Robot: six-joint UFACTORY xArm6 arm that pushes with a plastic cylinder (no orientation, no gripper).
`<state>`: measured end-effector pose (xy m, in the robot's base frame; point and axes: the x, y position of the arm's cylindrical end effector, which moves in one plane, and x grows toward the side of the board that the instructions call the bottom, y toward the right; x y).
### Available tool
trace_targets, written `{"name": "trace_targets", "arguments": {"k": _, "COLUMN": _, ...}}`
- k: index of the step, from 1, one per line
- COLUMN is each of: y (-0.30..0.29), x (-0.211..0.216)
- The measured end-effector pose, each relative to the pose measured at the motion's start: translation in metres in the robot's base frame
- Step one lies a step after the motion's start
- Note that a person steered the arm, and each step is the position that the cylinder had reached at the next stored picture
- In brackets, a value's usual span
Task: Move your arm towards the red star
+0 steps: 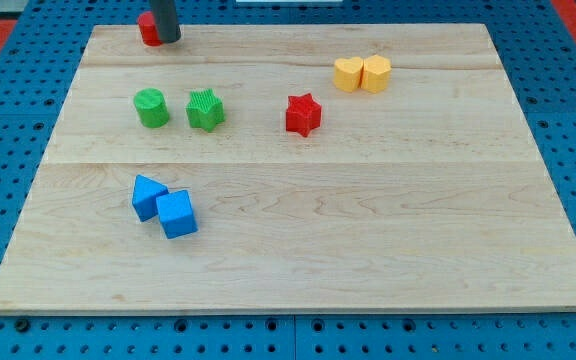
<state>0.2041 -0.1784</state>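
The red star (303, 114) lies on the wooden board (368, 230), a little above and right of the board's middle. My tip (168, 40) is at the view's top left, at the board's far edge, touching the right side of a red cylinder. The tip is far to the left of and above the red star.
A green cylinder (151, 108) and a green star (205, 110) sit side by side left of the red star. A yellow heart (348, 74) and a yellow hexagon-like block (376, 74) touch at the upper right. Two blue blocks (149, 196) (177, 214) touch at the lower left.
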Motion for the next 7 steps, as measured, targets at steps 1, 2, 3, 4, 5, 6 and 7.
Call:
{"name": "trace_targets", "arguments": {"k": 1, "y": -0.012, "x": -0.012}}
{"name": "trace_targets", "arguments": {"k": 2, "y": 0.027, "x": -0.012}}
{"name": "trace_targets", "arguments": {"k": 3, "y": 0.027, "x": -0.012}}
{"name": "trace_targets", "arguments": {"k": 4, "y": 0.02, "x": -0.013}}
{"name": "trace_targets", "arguments": {"k": 5, "y": 0.013, "x": 0.02}}
{"name": "trace_targets", "arguments": {"k": 6, "y": 0.08, "x": 0.021}}
{"name": "trace_targets", "arguments": {"k": 7, "y": 0.155, "x": 0.035}}
